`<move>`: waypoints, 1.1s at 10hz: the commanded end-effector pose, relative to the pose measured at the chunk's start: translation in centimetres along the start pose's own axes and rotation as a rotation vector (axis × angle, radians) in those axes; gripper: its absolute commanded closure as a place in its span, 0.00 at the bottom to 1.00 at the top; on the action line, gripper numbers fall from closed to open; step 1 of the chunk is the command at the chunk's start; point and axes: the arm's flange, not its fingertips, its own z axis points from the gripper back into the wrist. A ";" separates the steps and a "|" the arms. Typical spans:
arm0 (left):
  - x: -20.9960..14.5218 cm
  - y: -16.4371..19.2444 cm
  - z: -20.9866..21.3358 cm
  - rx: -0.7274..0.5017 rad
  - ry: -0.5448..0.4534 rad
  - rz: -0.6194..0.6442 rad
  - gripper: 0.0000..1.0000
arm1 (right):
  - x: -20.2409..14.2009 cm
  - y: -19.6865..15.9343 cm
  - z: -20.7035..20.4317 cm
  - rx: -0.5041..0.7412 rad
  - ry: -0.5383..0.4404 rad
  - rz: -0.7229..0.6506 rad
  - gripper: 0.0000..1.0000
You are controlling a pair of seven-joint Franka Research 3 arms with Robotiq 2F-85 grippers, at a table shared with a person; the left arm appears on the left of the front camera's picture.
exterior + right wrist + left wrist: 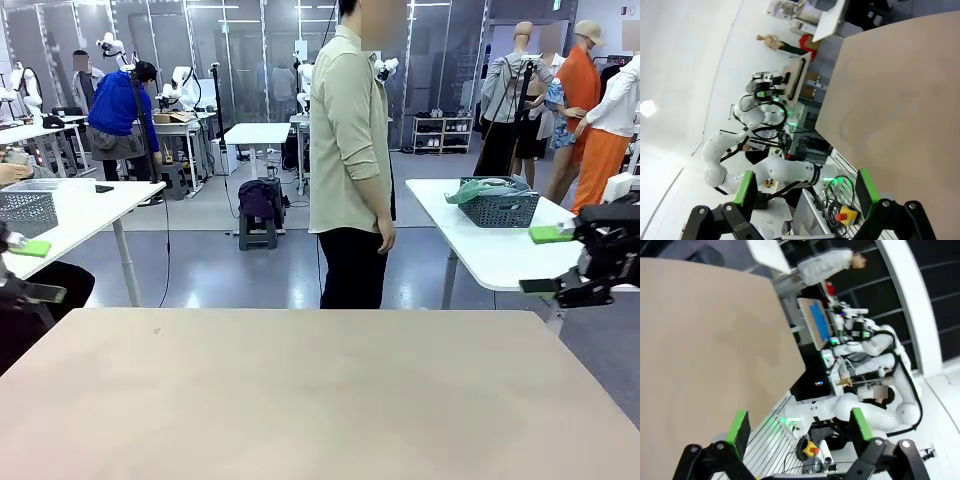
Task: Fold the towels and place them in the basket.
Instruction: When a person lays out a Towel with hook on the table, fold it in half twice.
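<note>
Off the side edges of the tan table (320,390), left gripper (32,270) and right gripper (545,260), both spread wide; broad open top between. Past the far edge, on a white table (470,250), dark lattice basket (500,210) heaped with a rumpled sea-green towel (485,188).

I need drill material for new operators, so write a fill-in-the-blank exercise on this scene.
1. The left end effector and the right end effector both have their jaws ___.
2. The person stands at the ___ side of the tan table.
3. The basket, with a green towel in it, sits on a ___ rear table.

Missing words: open; far; white.
</note>
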 end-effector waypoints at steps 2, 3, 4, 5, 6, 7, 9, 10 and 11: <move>-1.4 -5.2 5.1 0.141 0.016 0.096 0.00 | -1.3 5.8 5.0 -0.131 0.007 -0.049 0.00; -1.9 -5.7 6.2 0.178 0.012 0.111 0.00 | -1.5 6.9 6.1 -0.170 0.000 -0.050 0.00; -2.8 -6.4 7.2 0.214 -0.005 0.118 0.00 | -1.8 8.2 7.0 -0.210 -0.010 -0.052 0.00; -3.8 -7.4 8.2 0.252 -0.028 0.110 0.00 | -2.2 9.4 7.4 -0.255 -0.014 -0.047 0.00; -4.7 -8.6 9.3 0.276 -0.048 0.091 0.00 | -2.6 10.5 7.8 -0.291 -0.021 -0.039 0.00; -5.4 -10.0 10.6 0.307 -0.050 0.068 0.00 | -3.1 11.6 8.2 -0.325 -0.028 -0.038 0.00; -6.0 -11.6 12.0 0.340 -0.023 0.041 0.00 | -4.1 13.3 8.5 -0.372 -0.041 -0.030 0.00; -6.2 -12.2 12.2 0.345 -0.019 0.023 0.00 | -4.5 13.7 8.5 -0.387 -0.044 -0.024 0.00; -6.3 -12.8 11.9 0.352 -0.024 0.006 0.00 | -4.6 13.6 8.4 -0.390 -0.043 -0.014 0.00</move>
